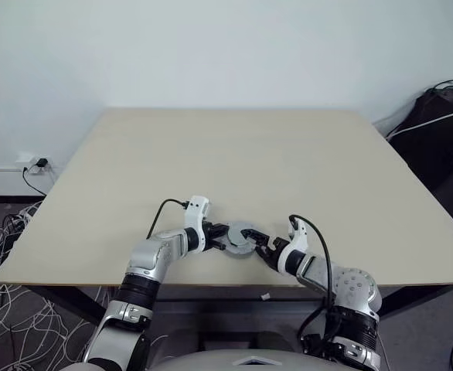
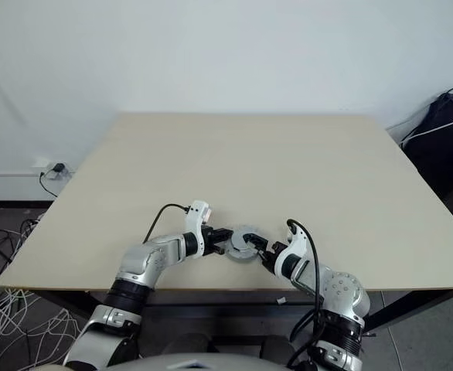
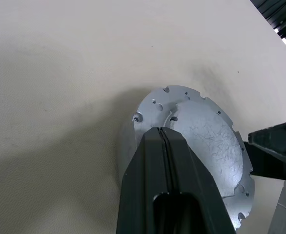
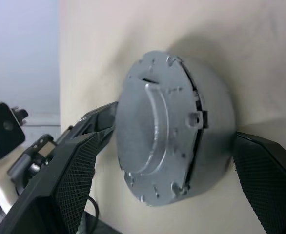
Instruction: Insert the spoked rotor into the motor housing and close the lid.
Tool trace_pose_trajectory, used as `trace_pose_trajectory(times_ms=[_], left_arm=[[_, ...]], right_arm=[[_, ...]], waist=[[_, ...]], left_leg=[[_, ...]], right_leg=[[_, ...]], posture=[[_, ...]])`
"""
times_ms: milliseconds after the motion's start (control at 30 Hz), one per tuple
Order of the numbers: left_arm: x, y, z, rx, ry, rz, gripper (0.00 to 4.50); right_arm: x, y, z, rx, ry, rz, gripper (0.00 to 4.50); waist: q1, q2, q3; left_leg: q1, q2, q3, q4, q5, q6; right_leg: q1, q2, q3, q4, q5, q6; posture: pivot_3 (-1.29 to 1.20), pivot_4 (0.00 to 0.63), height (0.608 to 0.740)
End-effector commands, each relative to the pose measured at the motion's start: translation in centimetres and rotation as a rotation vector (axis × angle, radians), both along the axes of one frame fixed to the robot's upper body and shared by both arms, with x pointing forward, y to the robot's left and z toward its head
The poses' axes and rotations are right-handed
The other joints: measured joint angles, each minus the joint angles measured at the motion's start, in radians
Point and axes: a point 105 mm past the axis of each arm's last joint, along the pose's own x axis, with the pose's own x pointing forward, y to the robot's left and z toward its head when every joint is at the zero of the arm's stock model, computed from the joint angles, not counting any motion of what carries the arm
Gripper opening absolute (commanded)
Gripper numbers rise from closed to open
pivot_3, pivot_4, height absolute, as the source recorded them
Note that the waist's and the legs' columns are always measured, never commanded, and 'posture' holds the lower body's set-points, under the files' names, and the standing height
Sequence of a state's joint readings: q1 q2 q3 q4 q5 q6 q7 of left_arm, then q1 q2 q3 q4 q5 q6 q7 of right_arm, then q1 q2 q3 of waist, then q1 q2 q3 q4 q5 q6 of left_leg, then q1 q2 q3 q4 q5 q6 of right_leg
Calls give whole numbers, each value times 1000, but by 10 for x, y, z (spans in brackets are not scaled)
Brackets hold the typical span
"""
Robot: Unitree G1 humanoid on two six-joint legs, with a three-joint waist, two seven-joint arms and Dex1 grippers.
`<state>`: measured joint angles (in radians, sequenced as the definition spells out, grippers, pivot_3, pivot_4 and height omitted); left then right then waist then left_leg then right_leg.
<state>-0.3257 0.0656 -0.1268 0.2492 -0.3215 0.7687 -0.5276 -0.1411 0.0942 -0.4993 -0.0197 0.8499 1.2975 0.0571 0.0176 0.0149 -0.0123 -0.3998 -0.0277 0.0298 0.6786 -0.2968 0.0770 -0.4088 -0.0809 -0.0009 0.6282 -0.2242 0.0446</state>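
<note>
A round silver assembly stands on the table (image 1: 234, 154) near its front edge. Its top is the lid (image 3: 206, 141), a flat silvery plate with notches and small holes around the rim. The lid lies on the silver round body of the motor housing (image 4: 211, 136). The spoked rotor is hidden. My left gripper (image 1: 225, 236) is shut, with its fingertips (image 3: 160, 131) resting on the lid's edge. My right gripper (image 1: 261, 246) is open, one finger (image 4: 74, 180) on each side of the housing. Whether these fingers touch it I cannot tell.
The assembly sits close to the table's front edge, with wide bare tabletop behind it. A black bag (image 1: 443, 116) lies beyond the table's back right corner. Cables (image 1: 2, 309) cover the floor on the left, below a wall socket (image 1: 33, 164).
</note>
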Motion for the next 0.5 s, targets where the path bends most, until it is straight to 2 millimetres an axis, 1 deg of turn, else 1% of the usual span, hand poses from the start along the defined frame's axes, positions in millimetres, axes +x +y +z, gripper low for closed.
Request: trace_pose_trajectory(times_ms=[33,200,333,367,433,467,500], left_arm=[[-8,-7,-6,3,30,-35,0],[-7,-5,-6,4,29,-31,0],[-7,-5,-6,3,28,-29,0],[-7,-5,-6,4,29,-28,0],[-7,-5,-7,4,29,-26,0],[-7,-5,-7,4,30,-26,0],[-7,-5,-7,4,29,-26,0]], right_arm=[[8,38,32,176,-102,58,4492],[7,43,41,232,-131,92,4492],[2,52,46,264,-142,146,4492],[1,54,41,230,-116,158,4492],[1,53,23,132,-38,154,4492],[2,53,18,109,-17,151,4492],[3,53,16,109,-11,146,4492]], waist=[[-3,1,1],[-10,3,2],[-14,3,3],[-16,3,3],[-23,3,3],[-26,3,3],[-27,3,2]], left_leg=[[0,0,0,0,0,0],[0,0,0,-1,0,0],[-1,0,0,-1,0,0],[-1,0,0,-1,0,0],[-1,0,0,-2,0,0],[-1,0,0,-2,0,0],[-1,0,0,-2,0,0]], right_leg=[[0,0,0,0,0,0],[-1,0,0,0,0,0],[-1,0,0,0,0,0],[-1,0,0,0,0,0],[-2,0,0,-1,0,0],[-2,0,0,0,0,0],[-2,0,0,0,0,0]], posture=[[0,0,740],[0,0,740],[0,0,740],[0,0,740],[0,0,740],[0,0,740],[0,0,740]])
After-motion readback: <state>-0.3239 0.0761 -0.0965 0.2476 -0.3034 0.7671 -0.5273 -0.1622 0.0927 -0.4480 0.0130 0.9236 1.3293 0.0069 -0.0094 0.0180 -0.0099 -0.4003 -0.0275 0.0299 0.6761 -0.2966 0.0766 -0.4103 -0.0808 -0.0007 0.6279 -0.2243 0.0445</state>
